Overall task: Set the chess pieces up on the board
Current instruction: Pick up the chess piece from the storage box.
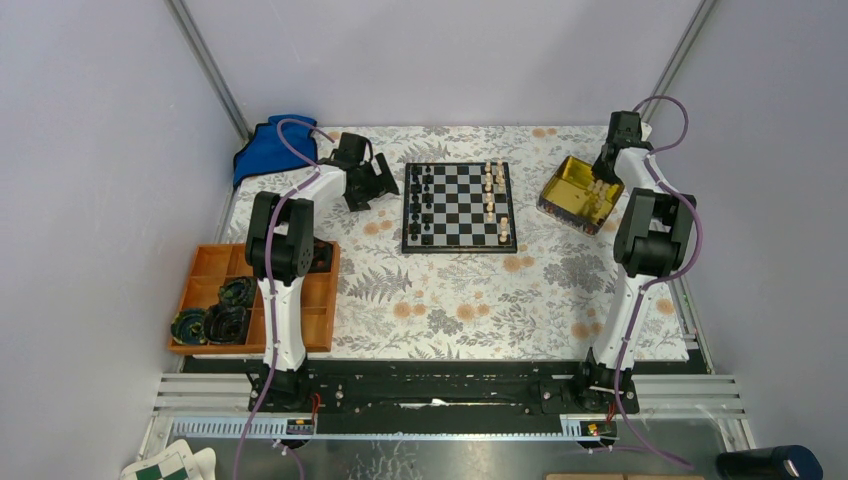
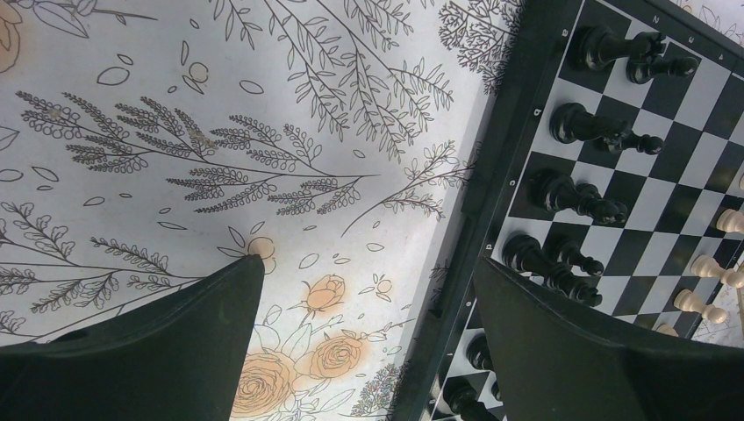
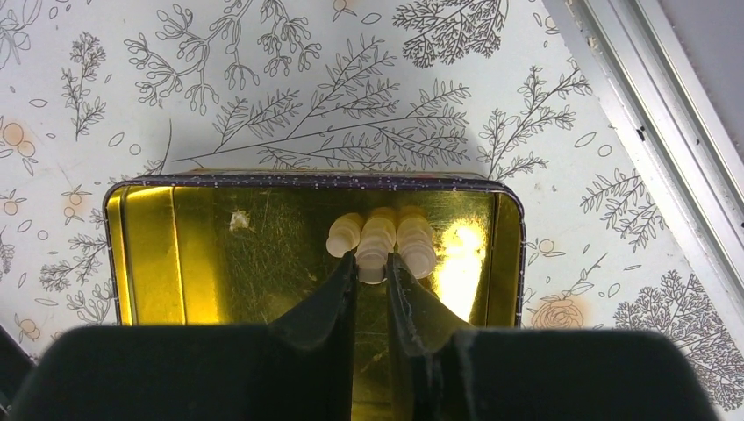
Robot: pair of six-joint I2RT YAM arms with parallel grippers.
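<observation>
Black fingers of the right gripper [image 3: 371,265] are pinching the base of the middle pale piece [image 3: 379,235], one of three light-wood chess pieces [image 3: 382,241] sitting pressed side by side in the gold tin [image 3: 175,254]. The jaws are standing narrow with that piece between them, so the grip is looking made. The two neighbours are touching the held piece on either side and are lying just outside the fingers. All three seem to be lying down with their long axes running away from the wrist, in line with the fingers, though the angle is making that hard to settle. They are resting near the tin's far wall, as the wrist camera sees it.

In the overhead view the tin is sitting near the far right corner of the table, near the right edge of the board [image 1: 460,207]. The right arm is therefore much the nearer one, and the carry is pointing leftward to the board's right-hand files, where other pale pieces [image 1: 492,185] are standing. Lifting straight up first is looking wise, since the neighbours may drag along.

Over on the other side, the left gripper [image 2: 368,263] is hovering with its jaws wide apart and holding nothing. It is hanging above the floral cloth [image 2: 263,132] at the board's left border, beside the black pieces [image 2: 579,123].
</observation>
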